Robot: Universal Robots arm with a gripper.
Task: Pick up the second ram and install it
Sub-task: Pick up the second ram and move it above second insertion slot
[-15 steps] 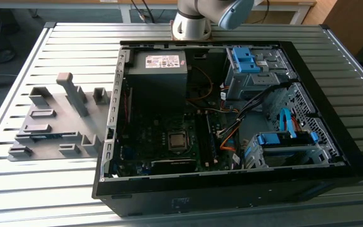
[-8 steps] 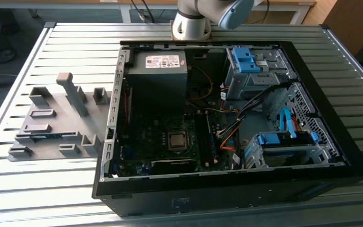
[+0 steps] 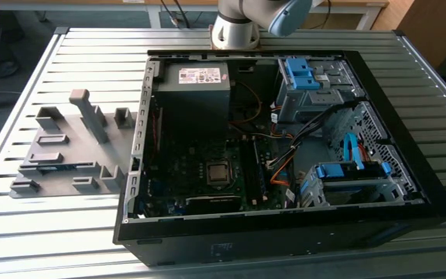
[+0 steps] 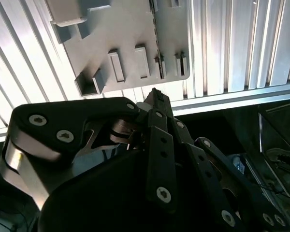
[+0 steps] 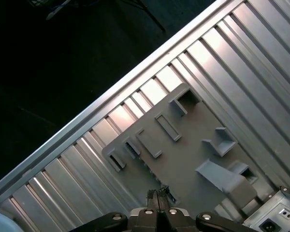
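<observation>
The second ram [image 3: 58, 168] is a thin blue-green stick standing on edge in the grey fixture plate [image 3: 76, 148], at the exterior view's left beside the open computer case [image 3: 285, 221]. My gripper [image 4: 153, 95] hangs well above that fixture plate [image 4: 130, 29], looking down on its blocks. In both wrist views the fingertips meet with nothing between them. In the exterior view the gripper [image 5: 158, 194] sits at the far left, away from the case. The arm's base [image 3: 234, 26] stands behind the case.
The case holds a motherboard [image 3: 207, 174], a power supply [image 3: 195, 87] and blue drive-bay clips [image 3: 301, 72]. Raised grey blocks [image 5: 222, 176] stick up from the fixture plate. The ribbed metal table's edge [image 5: 101, 104] runs beyond the plate.
</observation>
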